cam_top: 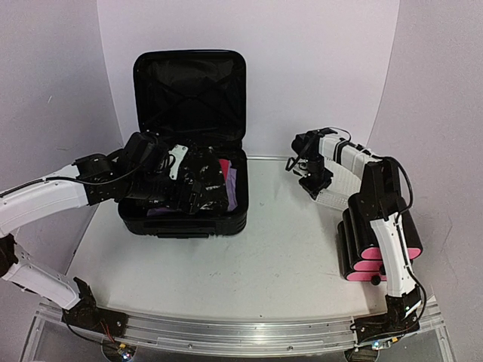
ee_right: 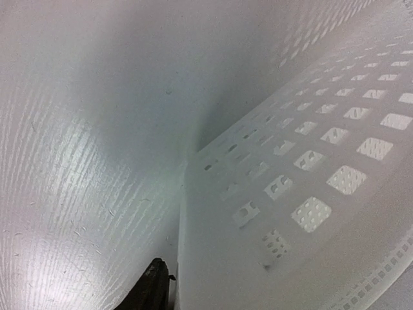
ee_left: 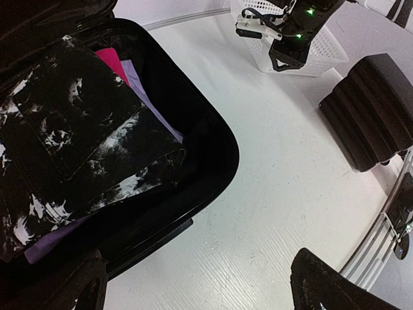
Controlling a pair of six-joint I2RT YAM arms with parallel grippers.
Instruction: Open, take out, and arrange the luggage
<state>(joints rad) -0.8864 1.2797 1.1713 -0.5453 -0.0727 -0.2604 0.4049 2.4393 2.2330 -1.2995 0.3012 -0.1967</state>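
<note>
The luggage [cam_top: 189, 113] is a big black suitcase lying open left of centre, lid upright against the back wall. Inside lie a black-and-white patterned garment [ee_left: 71, 135], a pink piece [ee_left: 113, 61] and a purple piece [ee_left: 151, 97]. My left gripper [cam_top: 198, 194] hovers over the suitcase's front right part, open, its fingertips [ee_left: 329, 284] spread wide with nothing between them. My right gripper [cam_top: 311, 179] is at the left end of the white mesh basket [cam_top: 339, 177]. One finger [ee_right: 151, 287] lies against the outside of the basket wall [ee_right: 290, 213]; the other finger is hidden.
A black box with pink drawer fronts [cam_top: 377, 253] stands at the right, beside the right arm. The basket [ee_left: 310, 48] is behind it, near the back wall. Bare white tabletop [cam_top: 279, 256] lies between the suitcase and the box.
</note>
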